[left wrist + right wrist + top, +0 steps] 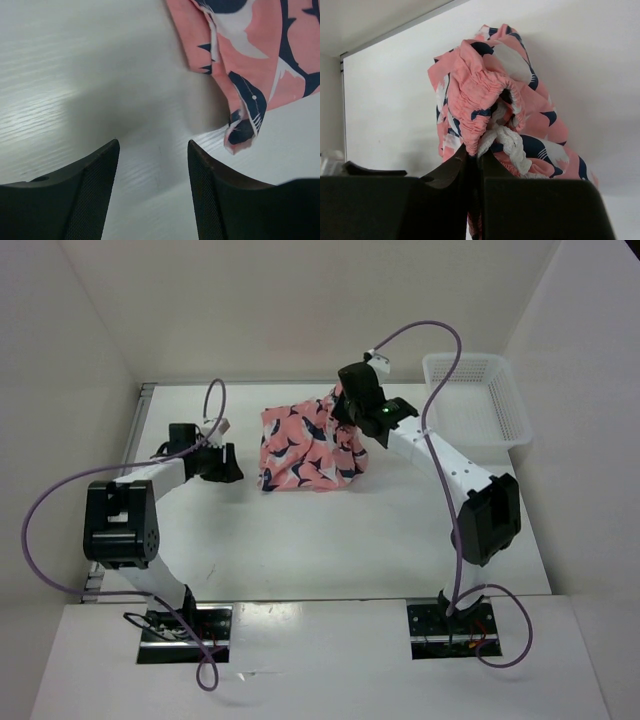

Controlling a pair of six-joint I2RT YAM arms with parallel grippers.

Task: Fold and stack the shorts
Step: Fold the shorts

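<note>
Nearest, pinches the shorts [540, 125] by bunched waistband [475, 100] in closed right gripper [474, 154], at table's [350, 535] twelve o'clock. Holds left gripper [153, 150] parted, empty, at their nine o'clock. Seems light, limp; wants second pinch at loose hem [241, 134].

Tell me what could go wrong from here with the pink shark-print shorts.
1. The right gripper pinches only a small bunch of gathered waistband on the salmon-pink shark-print fabric shorts; it may slip out.
2. The open left gripper holds nothing, so the rest of the fabric may drag and bunch instead of folding flat.
</note>
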